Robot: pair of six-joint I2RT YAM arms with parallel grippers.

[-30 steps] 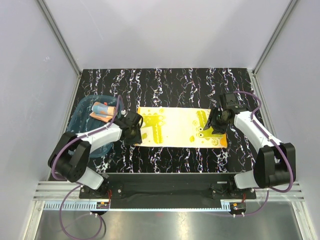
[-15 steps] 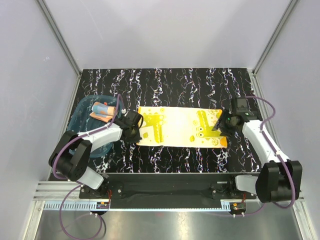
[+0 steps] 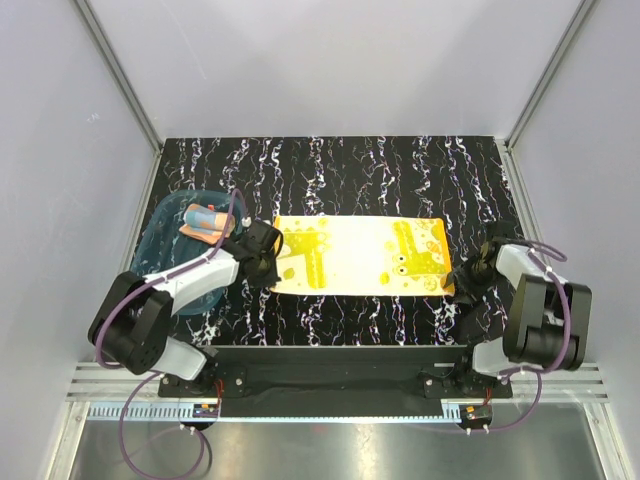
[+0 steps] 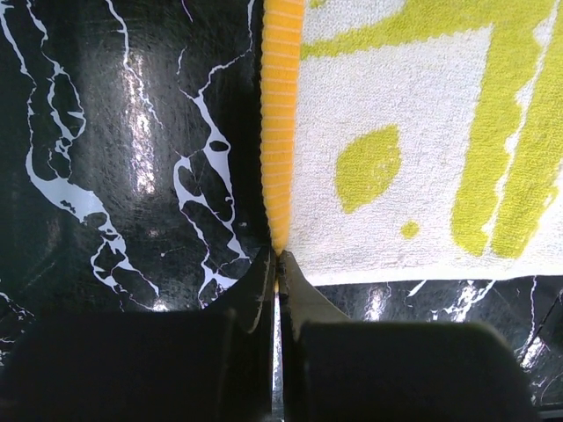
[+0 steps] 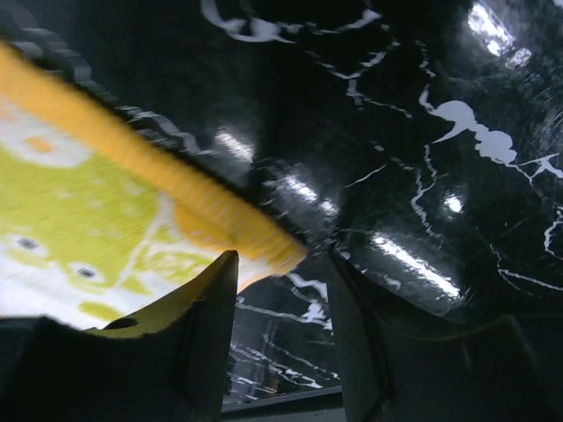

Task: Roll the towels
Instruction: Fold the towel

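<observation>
**Top external view.**
- Yellow towel (image 3: 350, 255): spread flat mid-table (image 3: 350, 170), long side running left to right.
- Orange-pink towel (image 3: 203, 222): bundled in the teal tray (image 3: 160, 250), at the left.
- Left arm: elbow folded out to the left, forearm crossing the tray's near edge. The left gripper (image 3: 262, 258) is at the yellow towel's left edge.
- Right arm: tucked close above its base, wrist low. The right gripper (image 3: 468, 272) points left at the towel's near right corner.

**Left wrist view.**
- Left gripper (image 4: 275, 264): jaws pressed together, tips pinching the near corner of the yellow towel (image 4: 413, 132), where its orange hem ends.
- The cloth lies flat on the table (image 4: 132, 132).

**Right wrist view.**
- Right gripper (image 5: 281, 264): jaws partly apart, gripping nothing.
- Yellow towel (image 5: 88, 193): its orange corner tip lies between the two fingers, on the table (image 5: 396, 132).
</observation>
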